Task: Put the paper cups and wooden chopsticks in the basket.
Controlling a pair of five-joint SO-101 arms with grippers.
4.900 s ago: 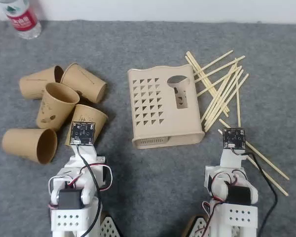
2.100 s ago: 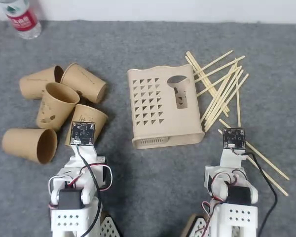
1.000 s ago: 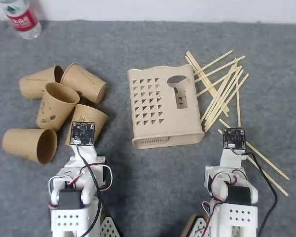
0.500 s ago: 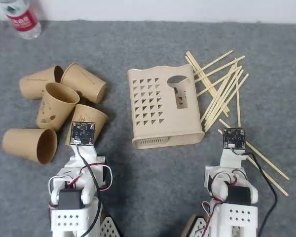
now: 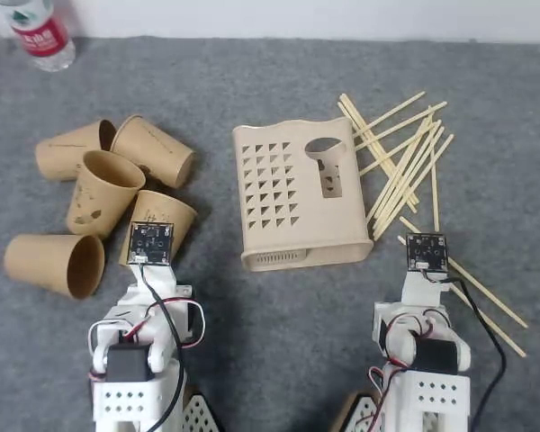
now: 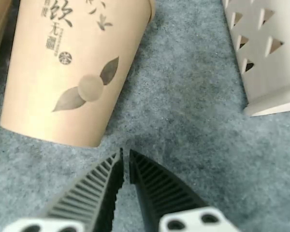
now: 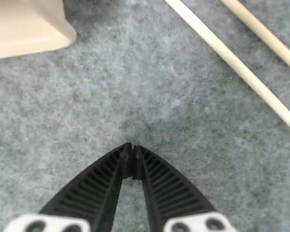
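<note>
The left end effector [image 6: 125, 162] is clenched on nothing, its ribbed tips pressed together just above the grey worktop [image 5: 279, 342]. Directly ahead of those tips, near but not touching, lies the nearest cup [image 6: 72, 72] on its side, its base edge towards the tips. This is one of five paper cups [image 5: 99, 193] tipped over in a loose cluster ahead of this arm and out to its far side. Lying flat like this they could roll, so a grasp would probably have to open wide across the wall or catch a rim.

Ahead of the left end effector and towards the other arm sits the basket [image 5: 297, 193], and one of its corners [image 6: 266, 58] is close by. It appears to rest on a side wall, the perforated face up and the base turned towards the arms. If so, its mouth faces away from both end effectors, which would make loading awkward.

The right end effector [image 7: 131, 152] is also shut and empty, low over bare worktop. A basket corner [image 7: 24, 24] lies ahead on its inner side. Two sticks [image 7: 232, 67] run diagonally ahead on its outer side, apart from the tips. The main heap of wooden chopsticks [image 5: 405, 166] fans out farther ahead, beside the basket.

Nothing is in the basket, so the task looks unstarted.
</note>
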